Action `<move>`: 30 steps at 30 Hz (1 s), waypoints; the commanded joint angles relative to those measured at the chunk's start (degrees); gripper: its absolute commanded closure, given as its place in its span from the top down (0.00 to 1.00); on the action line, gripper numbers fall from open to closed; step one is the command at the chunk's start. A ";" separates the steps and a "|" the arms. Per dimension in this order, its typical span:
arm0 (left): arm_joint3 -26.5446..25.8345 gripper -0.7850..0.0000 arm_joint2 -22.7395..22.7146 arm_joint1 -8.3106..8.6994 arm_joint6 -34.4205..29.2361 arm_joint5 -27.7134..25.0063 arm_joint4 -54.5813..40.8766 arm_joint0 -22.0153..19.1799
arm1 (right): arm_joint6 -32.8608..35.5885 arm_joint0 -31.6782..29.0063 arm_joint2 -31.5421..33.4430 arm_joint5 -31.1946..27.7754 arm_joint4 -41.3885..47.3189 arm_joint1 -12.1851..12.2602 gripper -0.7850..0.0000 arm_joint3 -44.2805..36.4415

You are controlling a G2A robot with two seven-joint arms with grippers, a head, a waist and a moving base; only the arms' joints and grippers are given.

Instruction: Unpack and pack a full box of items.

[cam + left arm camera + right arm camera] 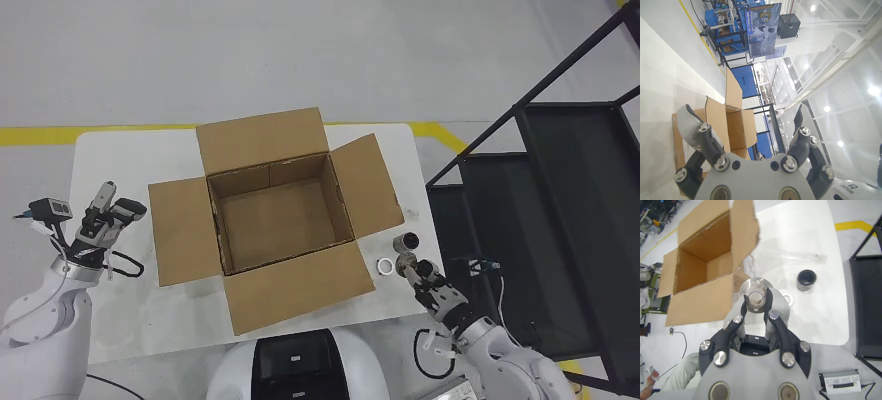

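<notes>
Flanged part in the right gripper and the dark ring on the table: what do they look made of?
Flanged part: likely polished metal, silvery with bright reflections. Dark ring: seemingly a dull metal shell with matte black, perhaps rubber, lining.

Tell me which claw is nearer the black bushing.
Right. The right claw, gripping a metal flange, hovers beside the black bushing; the left claw is across the box.

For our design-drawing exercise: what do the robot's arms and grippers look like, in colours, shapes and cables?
Both arms have white rounded shells, with black cables looping at the wrists. The left gripper and right gripper share a grey plate, round silver screws, and black link bars ending in two curved fingers, pale grey outside, black inside.
</notes>
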 commanded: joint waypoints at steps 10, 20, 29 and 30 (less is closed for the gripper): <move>0.00 1.00 0.00 0.00 0.00 0.00 0.00 0.00 | 12.72 17.60 -16.64 6.75 -9.47 0.12 0.00 -1.68; 0.00 1.00 0.00 0.00 0.00 0.00 0.00 0.00 | 26.00 40.61 -37.64 26.21 -24.60 -2.13 0.00 8.47; 0.00 1.00 0.00 0.00 0.00 0.00 0.00 0.00 | 31.09 58.37 -48.35 38.69 -28.87 -5.79 0.00 26.64; 0.00 1.00 0.00 0.00 0.00 0.00 0.00 0.00 | 31.50 59.92 -49.41 39.44 -28.48 -6.27 0.00 28.44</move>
